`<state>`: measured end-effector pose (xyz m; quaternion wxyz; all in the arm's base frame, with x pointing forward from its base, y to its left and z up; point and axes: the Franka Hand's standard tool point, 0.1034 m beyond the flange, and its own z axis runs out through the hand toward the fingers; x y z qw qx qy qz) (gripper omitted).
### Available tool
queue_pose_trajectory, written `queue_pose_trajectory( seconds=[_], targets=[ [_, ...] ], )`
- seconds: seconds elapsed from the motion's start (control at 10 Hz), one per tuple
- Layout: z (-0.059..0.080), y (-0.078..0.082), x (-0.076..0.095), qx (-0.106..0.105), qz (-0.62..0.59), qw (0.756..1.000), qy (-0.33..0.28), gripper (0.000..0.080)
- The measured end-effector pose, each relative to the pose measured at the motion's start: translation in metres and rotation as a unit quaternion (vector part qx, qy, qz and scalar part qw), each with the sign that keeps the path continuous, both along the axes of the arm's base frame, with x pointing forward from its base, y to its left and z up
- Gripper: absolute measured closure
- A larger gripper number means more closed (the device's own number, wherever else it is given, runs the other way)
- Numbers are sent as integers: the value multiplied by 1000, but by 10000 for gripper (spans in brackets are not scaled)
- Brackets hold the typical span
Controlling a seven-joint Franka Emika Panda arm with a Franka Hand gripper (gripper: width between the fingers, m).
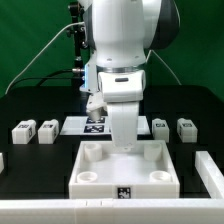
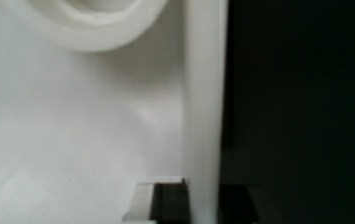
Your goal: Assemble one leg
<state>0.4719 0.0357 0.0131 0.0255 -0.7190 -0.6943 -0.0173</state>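
Observation:
My gripper (image 1: pixel 122 143) is down at the far wall of the large white tray-like piece (image 1: pixel 150 172). In the wrist view my gripper (image 2: pixel 204 205) has one dark finger (image 2: pixel 170 203) inside the tray's wall (image 2: pixel 204 120) and the other outside over the black table; the jaws look closed on that wall. A round corner socket (image 2: pixel 99 25) shows nearby. Several legs lie on the table apart from the gripper: two at the exterior view's left (image 1: pixel 22 130) (image 1: pixel 46 129) and two at its right (image 1: pixel 160 127) (image 1: pixel 186 127).
The marker board (image 1: pixel 84 125) lies behind the tray, left of my arm. A white part (image 1: pixel 210 170) lies at the exterior view's right edge. A white rail (image 1: pixel 110 207) runs along the front.

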Motion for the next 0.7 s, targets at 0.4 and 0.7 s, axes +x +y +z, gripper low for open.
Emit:
queue_pose_trajectory(
  seconds=[0.4,0.7],
  targets=[
    [0,23,19,9,-16,1000,-10,739],
    [0,38,21,11,-14,1000,-11,739]
  ],
)
